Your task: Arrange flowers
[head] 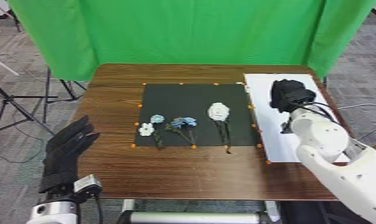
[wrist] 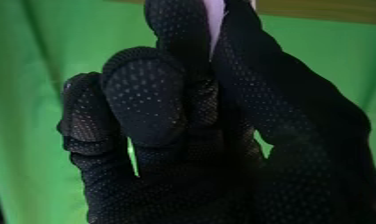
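In the head view, my right hand (head: pixel 291 94) is over the far part of a white board (head: pixel 278 142); my left hand (head: pixel 67 147) is off the table's left side with its fingers extended, away from the flowers. On the black mat (head: pixel 180 95) lie a small white flower (head: pixel 146 130), a light blue one (head: pixel 157 119), a darker blue cluster (head: pixel 183 122) and a large white flower (head: pixel 218 111), stems towards the near edge. In the right wrist view, my right hand (wrist: pixel 229 165) has a pale pinkish strip (wrist: pixel 216 22) beside it; whether it is held, I cannot tell.
Small orange markers line the mat on the brown wooden table (head: pixel 184 175). A green curtain (head: pixel 198 35) hangs behind the far edge. To the left of the table, a black stand (head: pixel 23 97) rises from the grey floor.
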`<state>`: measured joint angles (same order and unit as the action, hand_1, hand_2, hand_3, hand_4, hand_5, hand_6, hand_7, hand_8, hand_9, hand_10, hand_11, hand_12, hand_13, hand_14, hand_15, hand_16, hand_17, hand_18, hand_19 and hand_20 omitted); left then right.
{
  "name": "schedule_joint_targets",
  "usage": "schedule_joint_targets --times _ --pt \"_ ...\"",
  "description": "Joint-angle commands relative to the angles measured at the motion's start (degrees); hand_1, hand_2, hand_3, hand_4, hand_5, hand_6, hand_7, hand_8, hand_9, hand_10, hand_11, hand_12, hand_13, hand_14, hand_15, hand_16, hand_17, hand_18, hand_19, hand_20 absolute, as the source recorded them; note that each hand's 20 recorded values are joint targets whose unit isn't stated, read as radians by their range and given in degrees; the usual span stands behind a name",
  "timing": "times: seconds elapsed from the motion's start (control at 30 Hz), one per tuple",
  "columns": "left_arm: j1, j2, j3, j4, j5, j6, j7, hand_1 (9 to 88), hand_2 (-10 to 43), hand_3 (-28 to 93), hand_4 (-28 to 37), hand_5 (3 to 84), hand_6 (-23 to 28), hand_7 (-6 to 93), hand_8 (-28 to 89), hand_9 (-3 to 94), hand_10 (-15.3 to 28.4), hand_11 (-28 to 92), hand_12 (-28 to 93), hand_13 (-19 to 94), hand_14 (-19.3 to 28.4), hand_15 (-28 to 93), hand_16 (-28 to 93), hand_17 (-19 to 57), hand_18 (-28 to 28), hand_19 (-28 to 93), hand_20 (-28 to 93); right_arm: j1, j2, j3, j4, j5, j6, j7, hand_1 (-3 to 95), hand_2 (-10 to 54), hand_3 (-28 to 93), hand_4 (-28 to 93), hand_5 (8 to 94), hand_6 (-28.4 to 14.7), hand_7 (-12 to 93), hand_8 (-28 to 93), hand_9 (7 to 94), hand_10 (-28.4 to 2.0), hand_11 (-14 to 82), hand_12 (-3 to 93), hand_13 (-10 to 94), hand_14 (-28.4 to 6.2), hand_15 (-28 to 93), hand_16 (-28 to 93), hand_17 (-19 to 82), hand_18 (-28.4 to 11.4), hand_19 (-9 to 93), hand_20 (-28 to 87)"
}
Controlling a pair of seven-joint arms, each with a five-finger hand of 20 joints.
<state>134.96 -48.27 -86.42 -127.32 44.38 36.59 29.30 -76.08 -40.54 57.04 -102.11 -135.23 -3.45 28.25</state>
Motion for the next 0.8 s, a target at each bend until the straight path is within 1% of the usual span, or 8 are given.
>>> schedule_joint_targets --times 0.03,0.17,0.3,0.47,0.53,0.57,0.67,0.8 --pt "0.75 -0.29 -0.46 -0.30 0.30 -0.13 -0.47 27.4 5.1 84 -17.1 38.7 10.1 16.6 -12 31.5 19.2 37 5 24 27.0 66 -18 -9.2 21.6 61 4 -4.98 -3.48 -1.23 -2.93 -1.14 -0.45 -1.73 54.9 -9.5 75 -28 81.3 1.4 24 2 90.4 -5.6 18.4 39.2 82 -3.2 64 19 46 -18.8 93 17" --pt "0.89 -1.05 -1.01 -0.26 1.11 -0.76 -1.38 27.5 5.2 84 -17.3 38.8 10.1 16.6 -12 31.4 19.1 37 5 24 27.0 66 -18 -9.1 21.6 61 3 -6.05 -4.70 -1.18 -3.92 -2.52 -0.73 -2.95 55.0 -9.5 75 -28 81.4 1.3 24 2 90.3 -5.8 18.5 39.2 81 -3.2 64 19 46 -18.9 93 17" --pt "0.91 -0.55 -0.78 -0.31 0.73 -0.46 -1.07 27.4 5.2 84 -17.3 38.8 10.1 16.6 -11 31.4 19.2 37 5 24 27.0 66 -18 -9.2 21.6 61 3 -6.09 -5.41 -1.81 -4.25 -2.37 -0.87 -3.14 55.0 -9.5 75 -28 81.3 1.2 24 2 90.1 -5.8 18.5 39.1 81 -3.2 64 19 46 -19.0 93 17" --pt "0.91 -1.46 -1.25 -0.28 1.82 -1.18 -1.94 27.4 5.2 84 -17.1 38.8 10.1 16.6 -11 31.4 19.2 37 5 24 27.1 66 -18 -9.2 21.7 61 3 -6.05 -6.07 -2.83 -4.54 -1.79 -1.04 -2.44 55.0 -9.5 75 -28 81.3 1.2 24 2 90.0 -6.1 18.5 39.2 81 -3.2 64 20 46 -19.1 93 17" --pt "0.91 -1.60 -1.35 -0.21 1.77 -1.38 -2.19 27.4 5.2 84 -17.1 38.8 10.1 16.5 -11 31.4 19.2 37 5 24 27.1 66 -18 -9.2 21.7 61 3 -6.36 -6.74 -2.53 -4.76 -2.33 -1.66 -3.21 54.9 -9.5 75 -28 81.3 1.2 24 2 90.0 -6.2 18.5 39.1 81 -3.3 64 19 46 -19.0 93 17" --pt "1.04 -1.24 -1.19 -0.28 1.33 -1.02 -1.75 27.4 5.2 84 -17.1 38.8 10.1 16.5 -11 31.4 19.2 37 5 24 27.1 66 -18 -9.2 21.7 61 3 -7.23 -6.74 -1.92 -4.97 -2.29 -1.03 -3.84 54.9 -9.5 75 -28 81.3 1.2 24 2 90.0 -6.2 18.5 39.1 81 -3.3 64 19 46 -19.1 93 17" --pt "0.89 -1.92 -1.39 -0.15 1.99 -1.53 -2.26 27.5 5.2 84 -17.2 38.8 10.1 16.5 -11 31.4 19.2 37 5 24 27.0 66 -18 -9.2 21.6 61 3 -6.60 -6.90 -2.95 -5.00 -2.16 -0.75 -3.42 54.9 -9.5 75 -28 81.1 1.2 24 2 90.0 -6.2 18.5 39.1 81 -3.3 64 19 46 -19.1 93 17" --pt "0.70 -1.03 -0.86 -0.13 1.18 -0.91 -1.45 27.4 5.2 84 -17.1 38.8 10.1 16.5 -11 31.4 19.2 37 5 24 27.0 66 -18 -9.2 21.6 61 3 -6.13 -7.19 -3.59 -4.98 -2.39 -1.09 -3.51 54.8 -9.5 75 -28 81.1 1.2 24 2 89.9 -6.3 18.5 39.0 81 -3.3 64 19 46 -19.2 93 17"
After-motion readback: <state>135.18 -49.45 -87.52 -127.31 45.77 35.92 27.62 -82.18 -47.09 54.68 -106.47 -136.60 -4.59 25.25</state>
